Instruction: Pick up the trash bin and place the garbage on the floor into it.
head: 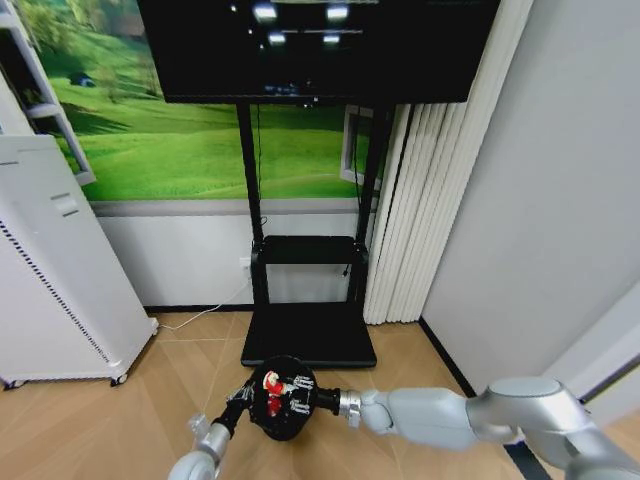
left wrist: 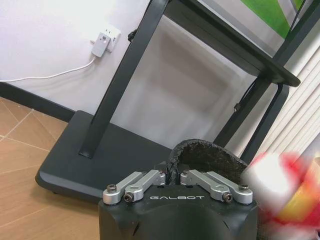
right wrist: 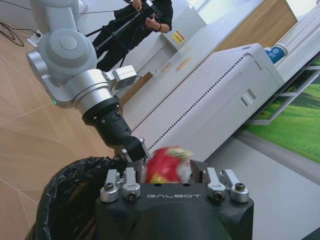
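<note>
Just before the TV stand base [head: 308, 345], the left gripper [head: 243, 395] clamps the trash bin [head: 282, 397] rim; right gripper [head: 300, 385] releases a red-and-white wrapper [right wrist: 165, 166] above it.

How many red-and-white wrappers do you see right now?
1: a red-and-white wrapper drops from the right gripper, over the trash bin held by the left gripper. Others may be hidden inside.
</note>
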You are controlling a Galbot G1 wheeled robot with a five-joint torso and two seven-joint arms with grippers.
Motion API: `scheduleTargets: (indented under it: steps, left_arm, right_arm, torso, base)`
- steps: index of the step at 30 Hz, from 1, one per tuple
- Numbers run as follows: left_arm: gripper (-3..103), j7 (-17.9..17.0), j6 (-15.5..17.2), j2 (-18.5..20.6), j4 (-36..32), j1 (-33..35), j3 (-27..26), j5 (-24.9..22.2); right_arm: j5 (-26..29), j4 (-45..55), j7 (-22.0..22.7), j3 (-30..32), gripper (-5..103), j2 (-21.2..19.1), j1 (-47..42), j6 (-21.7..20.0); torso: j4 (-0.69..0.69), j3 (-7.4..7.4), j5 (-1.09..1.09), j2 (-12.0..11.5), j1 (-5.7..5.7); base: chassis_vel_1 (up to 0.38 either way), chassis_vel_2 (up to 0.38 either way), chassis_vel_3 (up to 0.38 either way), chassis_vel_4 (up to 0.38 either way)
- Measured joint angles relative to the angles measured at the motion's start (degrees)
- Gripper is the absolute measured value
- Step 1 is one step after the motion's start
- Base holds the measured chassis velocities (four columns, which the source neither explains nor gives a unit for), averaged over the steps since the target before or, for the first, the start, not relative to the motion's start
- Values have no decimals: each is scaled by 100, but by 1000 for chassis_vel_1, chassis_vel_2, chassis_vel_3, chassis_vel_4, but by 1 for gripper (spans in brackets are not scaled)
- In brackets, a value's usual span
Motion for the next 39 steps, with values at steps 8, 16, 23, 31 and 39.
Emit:
scheduleTargets:
  steps: [8,16,23,31,39]
  left_arm:
    - [8,-15,-17,-86,-24,87,-89,98]
    - [8,-269,-118,-91,-164,368,-600,236]
    - [8,-228,-143,132,-491,1062,-1123,229]
    - [8,-212,-173,174,-561,1342,-1659,110]
    - [8,-227,-179,24,-739,1654,-1826,287]
  right_arm:
    - [-56,106,190,83,89,-44,-78,-2]
    - [772,7,222,854,100,-516,-282,-36]
    - [451,-612,573,2060,100,-1144,-1082,-32]
    - [517,-1081,738,2520,100,-1565,-1305,-14]
    - [155,-954,923,3125,100,-1793,-1805,-9]
  torso:
    - [0,0,1,0,0]
    - [0,0,0,0,0]
    - [0,0,2,0,0]
    - [-3,0,2,0,2]
    - [4,0,3,0,2]
  base:
    - [0,0,0,0]
    - [0,0,0,0]
    - [0,0,0,0]
    - [31,-7,-39,-3]
    - [261,-7,-250,4]
